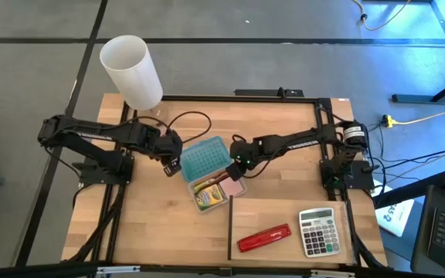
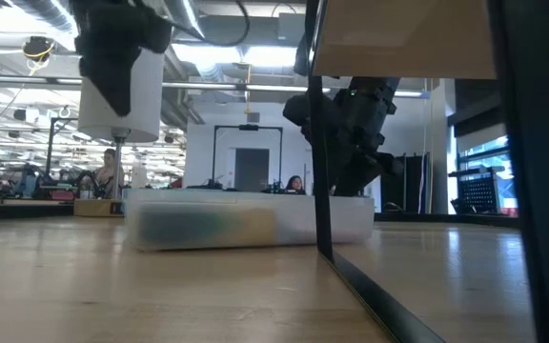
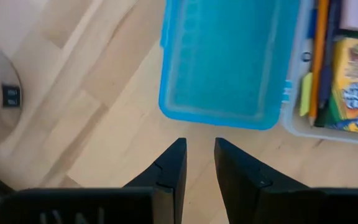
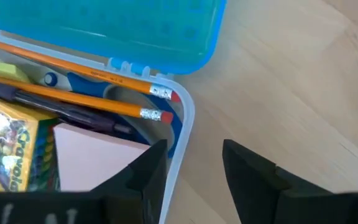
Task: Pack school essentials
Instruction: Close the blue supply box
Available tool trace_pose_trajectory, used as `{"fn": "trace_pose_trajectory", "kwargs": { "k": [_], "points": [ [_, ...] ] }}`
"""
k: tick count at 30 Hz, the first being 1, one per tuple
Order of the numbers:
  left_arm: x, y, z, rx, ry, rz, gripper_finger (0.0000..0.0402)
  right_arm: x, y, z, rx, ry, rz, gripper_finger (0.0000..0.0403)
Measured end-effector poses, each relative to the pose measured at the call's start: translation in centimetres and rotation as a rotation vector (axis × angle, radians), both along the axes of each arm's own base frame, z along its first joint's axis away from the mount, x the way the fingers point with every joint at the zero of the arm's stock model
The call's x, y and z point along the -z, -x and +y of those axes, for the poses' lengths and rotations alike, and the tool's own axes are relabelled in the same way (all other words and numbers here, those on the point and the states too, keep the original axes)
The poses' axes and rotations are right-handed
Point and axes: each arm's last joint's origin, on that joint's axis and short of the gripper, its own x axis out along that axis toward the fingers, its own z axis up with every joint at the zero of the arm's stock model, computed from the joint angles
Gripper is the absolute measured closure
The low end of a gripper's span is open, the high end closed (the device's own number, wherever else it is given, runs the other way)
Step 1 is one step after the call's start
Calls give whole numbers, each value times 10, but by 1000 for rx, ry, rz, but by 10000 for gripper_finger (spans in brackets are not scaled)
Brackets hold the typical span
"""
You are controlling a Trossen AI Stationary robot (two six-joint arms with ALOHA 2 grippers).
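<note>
Right gripper [image 4: 194,163]: hovering over the case's corner by the pencil erasers, fingers standing apart with a clear gap, holding nothing.
Left gripper [image 3: 199,163]: hanging just off the lid's edge, fingers nearly together with a narrow slit between them, gripping nothing.
Case [image 4: 184,134]: one clear box lying open at the table's middle, between the two grippers.
Lid [image 3: 225,59]: one, blue and translucent, lying flat, hinged to the case.
Pencils [image 4: 86,99]: two, thin and orange with pink erasers, lying side by side inside the case next to the hinge.
Scissors [image 4: 73,81]: one pair, blue handles showing between the pencils.
Pen [image 4: 73,115]: one, dark, lying alongside the nearer pencil.
Pad [image 4: 95,158]: one, pink, sitting flat in the case beside the crayons.
Crayons [image 4: 8,146]: one yellow-green box, resting in the case.
Stapler [image 1: 264,238]: one, red, lying on the raised wooden shelf well apart from the case.
Calculator [image 1: 318,231]: one, grey, sitting just beside the stapler.
Lamp [image 1: 132,71]: one, white, standing at the table's far edge.
</note>
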Motion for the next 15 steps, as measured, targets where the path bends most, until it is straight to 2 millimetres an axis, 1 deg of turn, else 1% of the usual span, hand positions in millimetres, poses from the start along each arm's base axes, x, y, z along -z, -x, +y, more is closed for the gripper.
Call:
{"fn": "trace_pose_trajectory", "kwargs": {
  "k": [7, 11, 13, 15],
  "points": [
    [23, 1, 0, -119, 38, -8, 326, 9, -2, 0, -21, 4, 24, 246],
    [37, 1, 0, -175, 64, -35, 326, 10, -1, 0, -22, 13, 30, 247],
    [42, 0, 0, -213, 74, -51, 326, 10, -1, 0, -21, 14, 30, 253],
    [49, -1, 1, -257, 82, -82, 326, 10, -1, 0, -21, 14, 29, 268]
  ]
}}
